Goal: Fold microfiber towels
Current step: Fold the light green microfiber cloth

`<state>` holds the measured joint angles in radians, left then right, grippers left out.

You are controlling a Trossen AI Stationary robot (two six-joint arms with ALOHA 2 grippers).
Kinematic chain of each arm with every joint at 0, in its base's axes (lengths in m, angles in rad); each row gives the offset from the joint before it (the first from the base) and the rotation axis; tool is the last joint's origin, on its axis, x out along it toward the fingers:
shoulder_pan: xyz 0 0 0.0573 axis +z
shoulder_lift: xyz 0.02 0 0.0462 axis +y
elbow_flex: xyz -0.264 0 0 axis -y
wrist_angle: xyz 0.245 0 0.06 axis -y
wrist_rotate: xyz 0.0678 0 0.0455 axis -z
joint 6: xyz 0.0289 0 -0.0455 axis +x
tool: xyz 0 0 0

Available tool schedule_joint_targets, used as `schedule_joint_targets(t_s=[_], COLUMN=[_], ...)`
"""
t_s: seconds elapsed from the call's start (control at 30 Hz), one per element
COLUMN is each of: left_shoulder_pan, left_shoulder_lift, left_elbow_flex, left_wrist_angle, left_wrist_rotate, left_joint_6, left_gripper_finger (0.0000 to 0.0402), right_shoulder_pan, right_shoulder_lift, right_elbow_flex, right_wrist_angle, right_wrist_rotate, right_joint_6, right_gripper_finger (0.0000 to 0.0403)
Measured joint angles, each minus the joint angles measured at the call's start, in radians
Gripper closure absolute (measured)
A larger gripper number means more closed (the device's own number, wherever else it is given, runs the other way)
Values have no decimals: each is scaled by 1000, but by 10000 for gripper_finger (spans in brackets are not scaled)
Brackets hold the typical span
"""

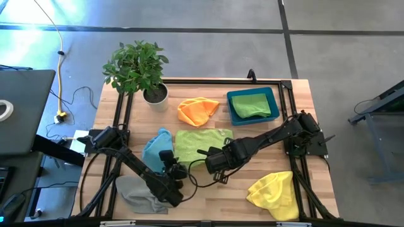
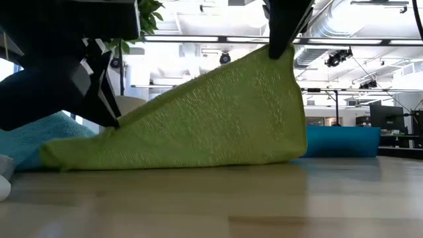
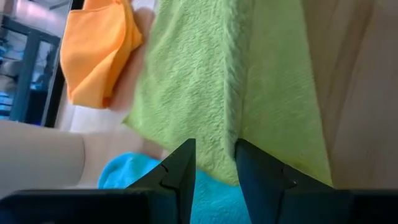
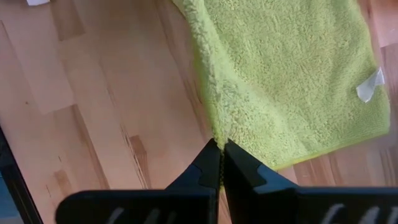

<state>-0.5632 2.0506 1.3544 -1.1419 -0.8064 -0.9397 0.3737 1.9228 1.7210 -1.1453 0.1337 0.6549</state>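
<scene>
Between right pincer [image 4: 221,148] tips: lime towel [image 4: 280,74].

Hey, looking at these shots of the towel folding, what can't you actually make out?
- Soft grey microfiber towel: high view, partly covered by the left arm.
- Soft light blue microfiber towel: low view, partly behind the raised lime green microfiber towel.
- Left gripper: whether its fingers touch the lime towel is unclear.
- Right gripper: fingertips bury the pinched edge.

Towel [image 1: 251,104] in bin [image 1: 274,94], plant [image 1: 136,66] leftward
</scene>
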Motion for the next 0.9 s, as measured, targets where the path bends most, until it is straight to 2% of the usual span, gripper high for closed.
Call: schedule_joint_targets(t_s=[0.27, 0.4, 0.57, 0.7, 0.9], left_shoulder_pan=[-48, -85, -116, -120, -77], left_shoulder_lift=[0, -1, -3, -4, 5], left_elbow_flex=[0, 5, 61, 72, 72], left_wrist_angle=[3, 62, 132, 309, 567], left_wrist_rotate=[164, 179, 109, -14, -17], left_joint_6=[87, 90, 103, 210, 405], left_gripper_finger=[298, 298, 298, 298, 298], right_shoulder_pan=[0, 0, 0, 0, 0], right_shoulder_lift=[0, 0, 0, 0, 0], right_elbow_flex=[0, 0, 0, 0, 0], right_wrist_angle=[-111, -112, -112, -111, -107], right_wrist_rotate=[24, 28, 29, 41, 57], right_joint_6=[57, 64, 87, 89, 89], right_gripper_finger=[402, 402, 402, 402, 402])
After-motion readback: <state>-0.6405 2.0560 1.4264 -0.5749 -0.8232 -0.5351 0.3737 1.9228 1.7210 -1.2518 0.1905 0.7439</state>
